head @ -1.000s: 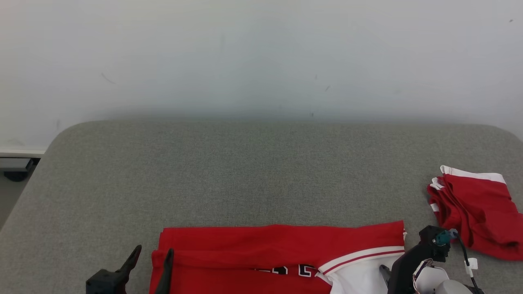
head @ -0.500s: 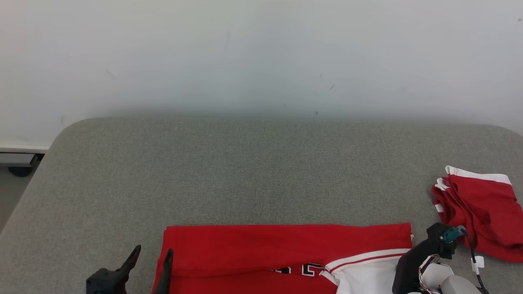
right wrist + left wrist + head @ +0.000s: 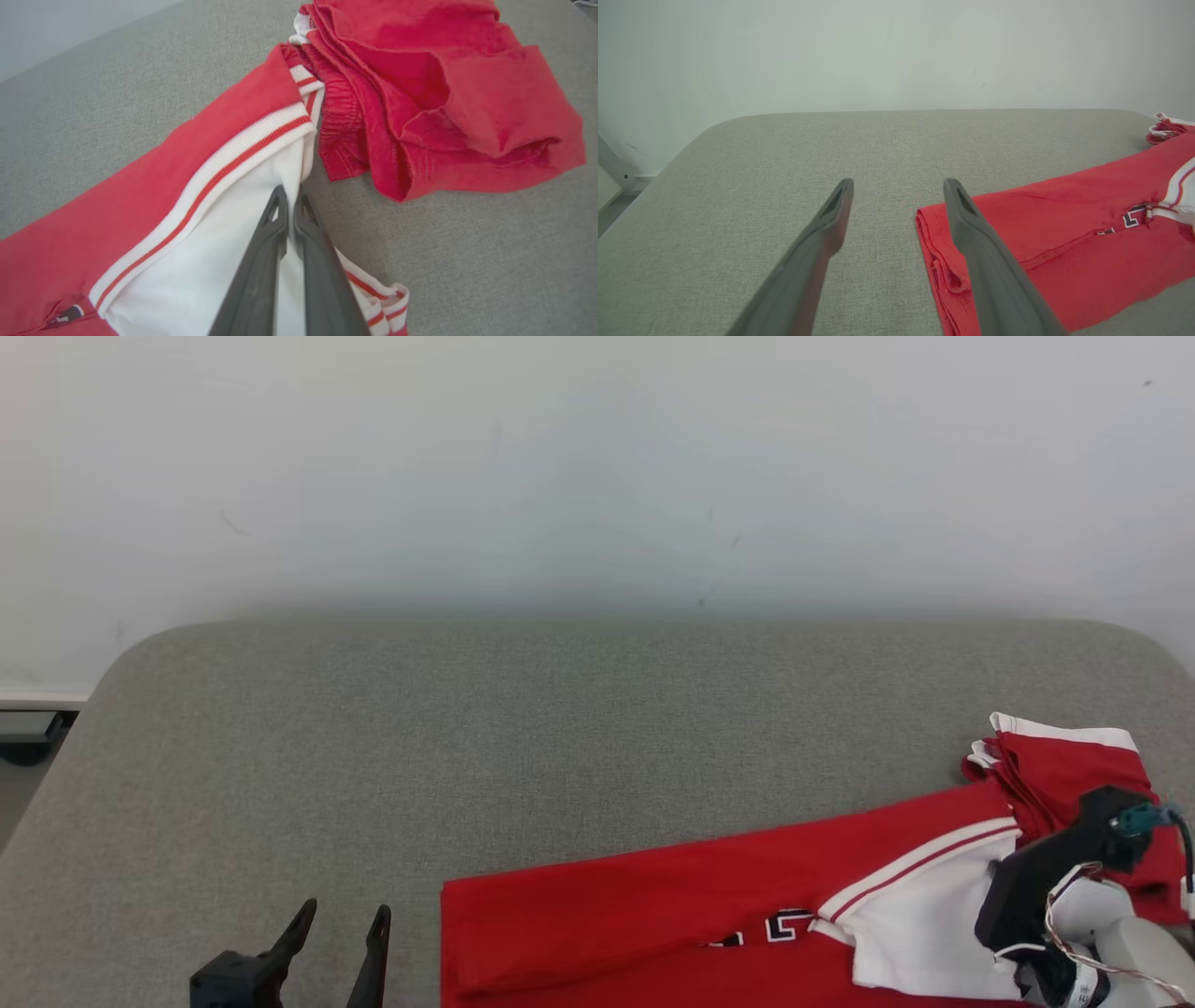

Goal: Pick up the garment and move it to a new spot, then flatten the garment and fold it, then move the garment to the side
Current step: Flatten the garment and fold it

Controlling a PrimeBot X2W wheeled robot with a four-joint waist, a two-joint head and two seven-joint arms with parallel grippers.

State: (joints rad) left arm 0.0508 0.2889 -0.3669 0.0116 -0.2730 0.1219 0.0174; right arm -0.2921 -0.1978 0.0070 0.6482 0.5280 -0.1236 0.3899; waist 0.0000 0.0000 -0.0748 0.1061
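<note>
The garment (image 3: 653,915) is a red jersey with a white sleeve, folded into a long band near the front edge of the grey padded table (image 3: 560,728) and lying askew. My right gripper (image 3: 290,196) is shut on the white sleeve (image 3: 224,242) at the garment's right end. In the head view its dark wrist (image 3: 1046,887) covers that end. My left gripper (image 3: 344,924) stands open just left of the garment's left edge (image 3: 934,242), with nothing between its fingers (image 3: 831,224).
A second, crumpled red garment (image 3: 1055,765) lies at the table's right side, and the jersey's right end touches it (image 3: 444,93). A pale wall rises behind the table. The table's left corner drops off to the floor.
My right gripper shut on the white sleeve and dragged the garment to the right, swinging its right end back against the red pile. The left gripper stayed put and open.
</note>
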